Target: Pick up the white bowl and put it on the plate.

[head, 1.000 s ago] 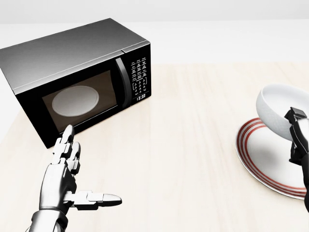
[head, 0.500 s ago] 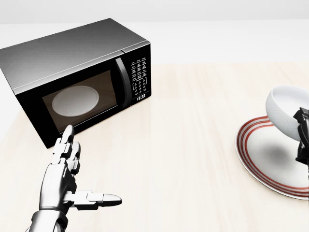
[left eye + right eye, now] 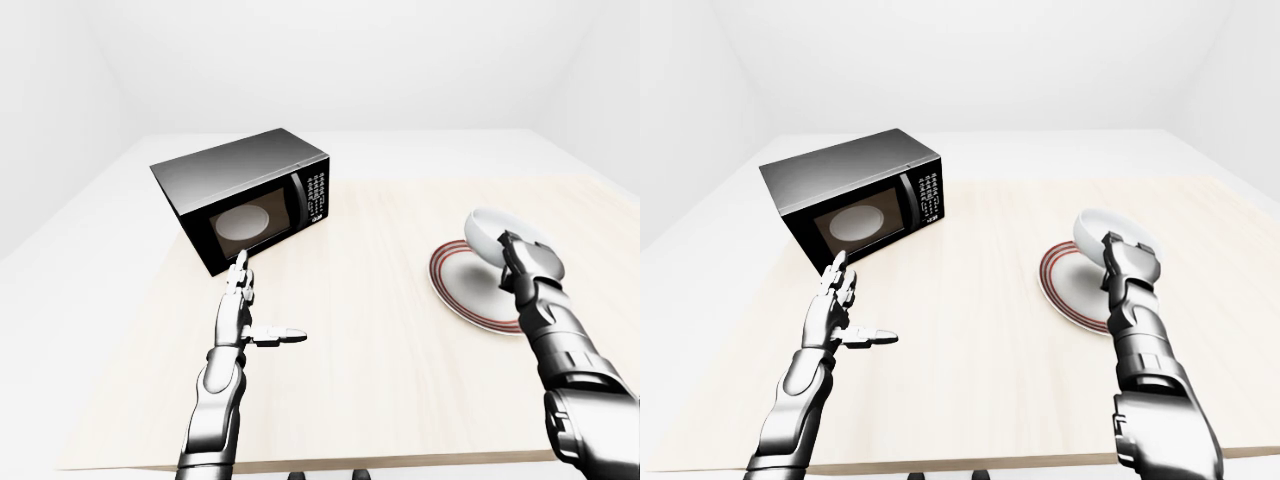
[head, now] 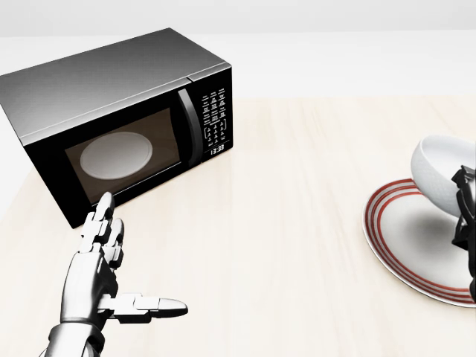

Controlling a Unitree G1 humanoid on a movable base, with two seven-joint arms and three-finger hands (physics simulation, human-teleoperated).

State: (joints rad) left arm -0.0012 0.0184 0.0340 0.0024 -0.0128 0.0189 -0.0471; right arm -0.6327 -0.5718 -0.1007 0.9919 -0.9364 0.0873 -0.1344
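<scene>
Two hands are in view, but only the right hand (image 3: pixel 522 262) is at work: its fingers (image 3: pixel 1118 250) are closed on the rim of the white bowl (image 4: pixel 440 172), which hangs tilted above the red-ringed plate (image 4: pixel 407 242) at the right of the head view. The bowl looks clear of the plate surface, though whether its lower edge touches is hard to tell. The step in hand appears to be the placing: the bowl is lifted and over its target, not yet set down. The next move likely calls for levelling the bowl, lowering it onto the plate's middle, then loosening the fingers without tipping it. The left hand (image 4: pixel 100 271) hovers over the wooden table (image 4: pixel 282 223) near the black microwave (image 4: pixel 119 119), holding nothing, its fingers straight and its thumb stuck out sideways, well apart from bowl and plate. A tilted release could let the bowl roll off the plate's rim.
</scene>
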